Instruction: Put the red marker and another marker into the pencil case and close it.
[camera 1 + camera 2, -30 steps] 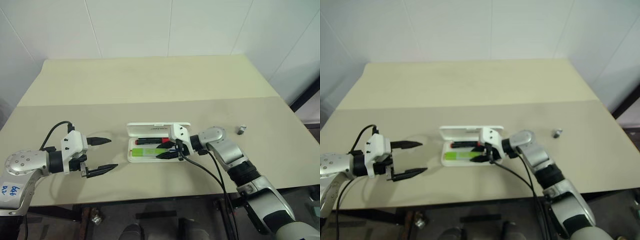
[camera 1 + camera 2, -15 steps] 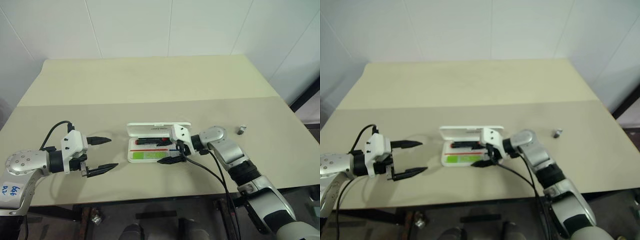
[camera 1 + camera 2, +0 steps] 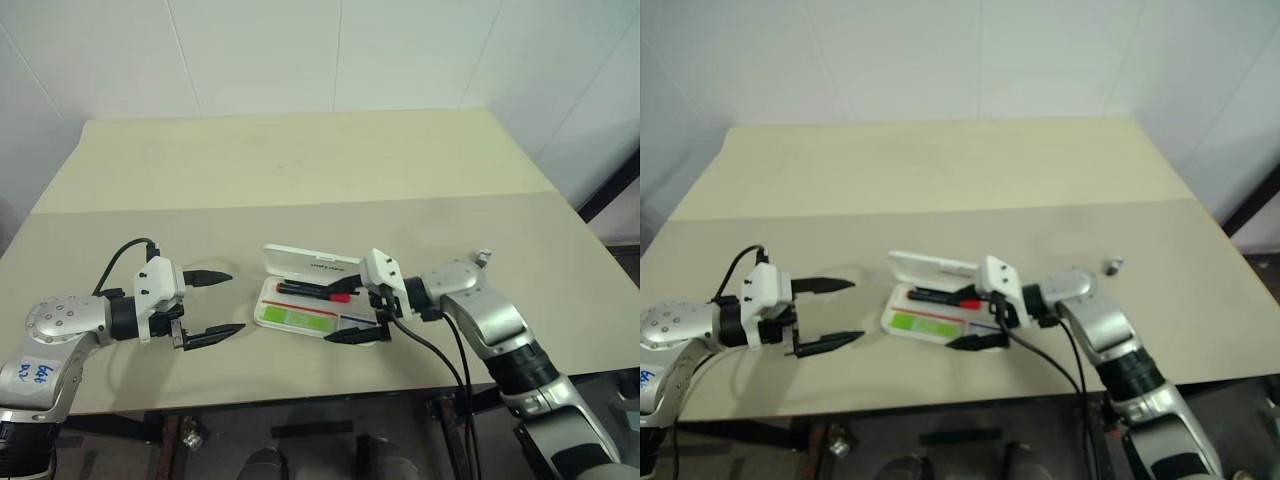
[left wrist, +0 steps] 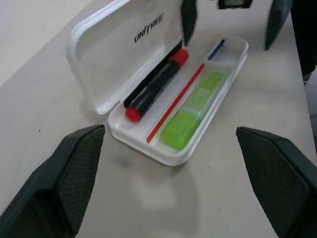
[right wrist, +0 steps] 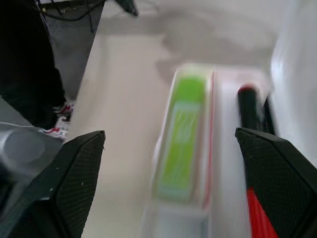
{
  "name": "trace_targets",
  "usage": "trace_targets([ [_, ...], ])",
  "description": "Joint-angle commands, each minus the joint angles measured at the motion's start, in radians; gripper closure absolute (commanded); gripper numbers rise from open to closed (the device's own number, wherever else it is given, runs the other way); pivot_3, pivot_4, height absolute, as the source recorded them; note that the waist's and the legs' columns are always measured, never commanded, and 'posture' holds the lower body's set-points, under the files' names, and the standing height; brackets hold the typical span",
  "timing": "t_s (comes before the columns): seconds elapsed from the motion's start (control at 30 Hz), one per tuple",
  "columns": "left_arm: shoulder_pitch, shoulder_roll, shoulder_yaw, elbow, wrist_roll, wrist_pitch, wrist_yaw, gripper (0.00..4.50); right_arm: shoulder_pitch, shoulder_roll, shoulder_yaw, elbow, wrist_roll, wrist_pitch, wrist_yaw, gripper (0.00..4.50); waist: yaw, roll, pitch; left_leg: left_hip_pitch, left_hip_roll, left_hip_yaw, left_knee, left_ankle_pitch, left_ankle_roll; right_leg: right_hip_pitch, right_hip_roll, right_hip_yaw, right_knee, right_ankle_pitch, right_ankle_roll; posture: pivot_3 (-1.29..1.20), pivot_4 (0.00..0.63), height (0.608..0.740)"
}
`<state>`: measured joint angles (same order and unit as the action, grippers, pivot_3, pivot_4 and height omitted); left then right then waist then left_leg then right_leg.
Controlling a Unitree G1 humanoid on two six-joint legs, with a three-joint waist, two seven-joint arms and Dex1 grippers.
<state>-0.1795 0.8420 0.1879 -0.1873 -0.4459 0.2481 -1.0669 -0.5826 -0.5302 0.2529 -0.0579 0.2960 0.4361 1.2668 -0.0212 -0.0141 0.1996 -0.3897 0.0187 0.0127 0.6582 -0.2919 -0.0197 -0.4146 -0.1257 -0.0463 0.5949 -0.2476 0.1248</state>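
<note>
Markers [image 4: 155,92] lie in the open case [image 4: 225,74]; both pincers [image 3: 213,303] [image 3: 362,313] apparently gape, empty.

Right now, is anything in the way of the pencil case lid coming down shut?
Nothing visible blocks it. The red marker and green highlighter lie flat inside the pencil case, and the right gripper is open beside the case's end.

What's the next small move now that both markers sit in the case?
Probably bring the right tool behind the raised lid of the pencil case and tip it shut. The red marker and green highlighter both lie in the tray, the lid stands open, and both tools, including the left tool, are open and empty.
</note>
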Motion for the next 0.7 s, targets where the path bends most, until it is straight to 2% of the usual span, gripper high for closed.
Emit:
trace_targets([
  [0.03,-0.038,-0.007,-0.016,-0.003,-0.004,-0.007,-0.009,0.0,0.06,-0.041,-0.059,-0.1,0.041,0.038,-0.036,0.05,0.0,0.0,0.0,0.0,0.0,0.0,0.0,0.0,0.0,0.0,0.0,0.0,0.0,0.0,0.0,0.0,0.15,0.74],
  [0.37,-0.113,-0.02,-0.066,0.041,0.0,-0.009,-0.039,0.0,0.174,-0.076,-0.119,-0.19,0.074,0.07,-0.145,0.05,-0.002,0.0,0.0,0.001,0.001,0.0,0.001,0.001,-0.001,0.0,0.001,0.0,0.0,0.0,0.0,0.0,0.15,0.74],
  [0.7,-0.168,-0.047,-0.098,0.025,-0.016,0.016,-0.046,0.0,0.349,-0.152,-0.315,-0.307,0.163,0.184,-0.275,0.05,0.026,-0.001,0.0,0.0,0.0,0.0,0.001,0.0,-0.001,0.001,0.001,0.0,-0.002,0.0,0.0,0.0,0.15,0.74],
])
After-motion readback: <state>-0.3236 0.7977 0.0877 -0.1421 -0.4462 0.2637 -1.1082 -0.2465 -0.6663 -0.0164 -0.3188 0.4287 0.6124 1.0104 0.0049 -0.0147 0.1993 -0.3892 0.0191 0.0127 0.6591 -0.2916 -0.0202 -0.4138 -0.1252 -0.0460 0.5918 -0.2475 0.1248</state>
